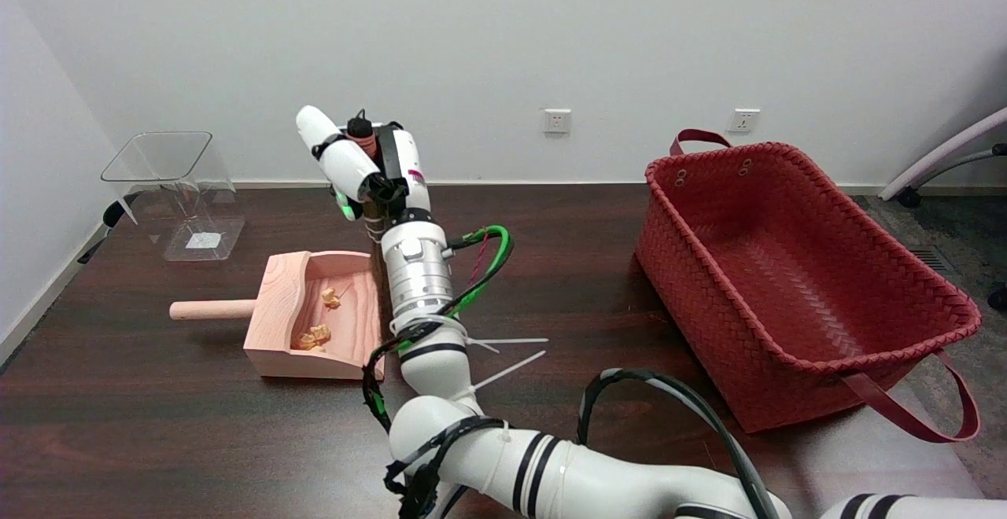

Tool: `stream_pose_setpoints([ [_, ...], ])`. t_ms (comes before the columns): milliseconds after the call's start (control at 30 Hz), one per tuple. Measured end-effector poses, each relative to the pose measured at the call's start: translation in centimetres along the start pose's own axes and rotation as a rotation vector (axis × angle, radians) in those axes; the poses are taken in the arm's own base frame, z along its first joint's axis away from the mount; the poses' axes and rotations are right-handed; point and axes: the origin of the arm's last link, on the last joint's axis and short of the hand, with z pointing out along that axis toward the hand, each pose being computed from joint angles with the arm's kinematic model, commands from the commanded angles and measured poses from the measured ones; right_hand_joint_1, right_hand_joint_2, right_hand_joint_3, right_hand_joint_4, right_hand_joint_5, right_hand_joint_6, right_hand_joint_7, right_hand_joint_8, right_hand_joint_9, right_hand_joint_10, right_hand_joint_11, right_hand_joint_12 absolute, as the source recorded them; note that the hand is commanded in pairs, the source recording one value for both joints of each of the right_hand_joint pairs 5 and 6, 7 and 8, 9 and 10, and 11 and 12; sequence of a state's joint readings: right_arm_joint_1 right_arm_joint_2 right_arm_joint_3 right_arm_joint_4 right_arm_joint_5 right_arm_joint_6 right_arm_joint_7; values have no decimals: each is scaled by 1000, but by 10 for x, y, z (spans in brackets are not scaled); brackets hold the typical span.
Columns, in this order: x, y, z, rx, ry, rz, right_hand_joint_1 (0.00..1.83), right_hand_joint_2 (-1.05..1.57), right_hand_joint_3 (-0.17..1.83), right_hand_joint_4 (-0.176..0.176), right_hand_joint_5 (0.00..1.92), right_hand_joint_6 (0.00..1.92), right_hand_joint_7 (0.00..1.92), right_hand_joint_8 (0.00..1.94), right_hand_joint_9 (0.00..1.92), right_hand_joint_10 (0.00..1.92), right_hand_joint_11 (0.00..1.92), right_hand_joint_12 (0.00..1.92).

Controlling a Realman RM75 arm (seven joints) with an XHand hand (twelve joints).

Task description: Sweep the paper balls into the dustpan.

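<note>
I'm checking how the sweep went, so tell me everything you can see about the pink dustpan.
The dustpan looks like pale pink wood: a shallow tray with raised walls and a round handle sticking out to the picture's left. It sits flat on the dark table, its open mouth toward the right arm, which stands at that edge. Two crumpled paper balls lie inside. Whether the arm touches it can't be told.

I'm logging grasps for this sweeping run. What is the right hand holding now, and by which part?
The right hand grips a brown brush-like sweeping tool, apparently near its upper end; the exact contact is hidden by the hand, beside the pink wooden dustpan.
</note>
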State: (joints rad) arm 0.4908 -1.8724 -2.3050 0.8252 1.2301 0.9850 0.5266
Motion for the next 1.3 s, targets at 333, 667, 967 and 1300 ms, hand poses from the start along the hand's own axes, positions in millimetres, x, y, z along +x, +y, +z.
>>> stream_pose_setpoints([
  [333, -4, -17, 5, 60, 19, -14, 759, 1571, -26, 0, 1920, 1920, 1920, 1920, 1920, 1920, 1920, 1920],
  [667, 0, -27, -3, 102, 58, -211, 827, 1571, 73, 0, 1920, 1920, 1920, 1920, 1920, 1920, 1920, 1920],
  [967, 5, -18, -14, 67, 80, -345, 820, 1571, 241, 0, 1920, 1920, 1920, 1920, 1920, 1920, 1920, 1920],
  [1300, 9, 8, -23, -14, 69, -426, 781, 1571, 311, 0, 1920, 1920, 1920, 1920, 1920, 1920, 1920, 1920],
])
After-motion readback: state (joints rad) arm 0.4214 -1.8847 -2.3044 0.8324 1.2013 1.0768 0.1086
